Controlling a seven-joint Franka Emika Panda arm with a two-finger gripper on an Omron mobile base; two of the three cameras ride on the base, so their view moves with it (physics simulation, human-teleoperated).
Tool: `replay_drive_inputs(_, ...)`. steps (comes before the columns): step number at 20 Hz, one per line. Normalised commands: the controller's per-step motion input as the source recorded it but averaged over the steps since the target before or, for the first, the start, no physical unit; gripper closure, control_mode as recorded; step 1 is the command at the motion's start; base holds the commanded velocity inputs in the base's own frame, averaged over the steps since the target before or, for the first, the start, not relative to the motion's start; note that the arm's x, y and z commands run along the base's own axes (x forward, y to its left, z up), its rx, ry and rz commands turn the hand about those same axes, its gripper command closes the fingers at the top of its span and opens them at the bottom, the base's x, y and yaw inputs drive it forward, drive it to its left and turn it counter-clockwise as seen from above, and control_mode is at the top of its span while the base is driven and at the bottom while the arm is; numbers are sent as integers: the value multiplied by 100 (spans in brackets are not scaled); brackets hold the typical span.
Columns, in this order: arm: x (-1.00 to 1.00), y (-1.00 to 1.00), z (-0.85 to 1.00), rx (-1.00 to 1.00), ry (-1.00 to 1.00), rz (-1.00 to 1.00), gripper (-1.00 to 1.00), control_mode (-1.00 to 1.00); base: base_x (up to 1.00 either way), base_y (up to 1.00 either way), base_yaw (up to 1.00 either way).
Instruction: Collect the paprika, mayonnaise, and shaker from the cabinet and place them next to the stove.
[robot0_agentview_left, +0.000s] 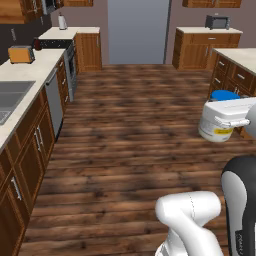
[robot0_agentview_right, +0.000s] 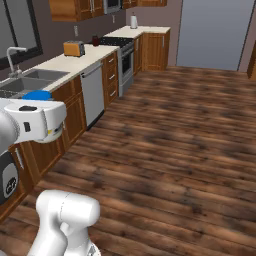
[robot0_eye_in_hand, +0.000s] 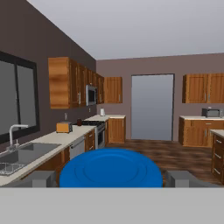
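The mayonnaise (robot0_eye_in_hand: 109, 168), a white jar with a blue lid, hangs in the air over the wooden floor, and my gripper (robot0_eye_in_hand: 109, 179) is shut on it from both sides. From the base views the jar (robot0_agentview_left: 215, 129) (robot0_agentview_right: 56, 131) sits under my white hand, with the gripper (robot0_agentview_left: 222, 116) (robot0_agentview_right: 44, 120) around it. Far ahead on the left counter lies the black stove (robot0_agentview_left: 52, 43) (robot0_agentview_right: 115, 41). A small dark red bottle, probably the paprika (robot0_agentview_left: 37, 44) (robot0_agentview_right: 95, 40), stands just beside it. The brown cabinet (robot0_eye_in_hand: 65, 83) hangs above that counter. The shaker is out of view.
An orange toaster (robot0_agentview_left: 21, 54) and a steel sink (robot0_agentview_left: 10, 97) occupy the left counter, with a white kettle (robot0_agentview_left: 62, 21) in the far corner. A counter with drawers (robot0_agentview_left: 235, 65) stands close on my right. A microwave (robot0_agentview_left: 217, 22) rests on the far right counter.
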Motion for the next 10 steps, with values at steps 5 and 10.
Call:
replay_drive_inputs(5,0,0,0,0,0,0,100,100,100,-5,-9)
replay_drive_inputs(10,0,0,0,0,0,0,100,100,100,-4,-1)
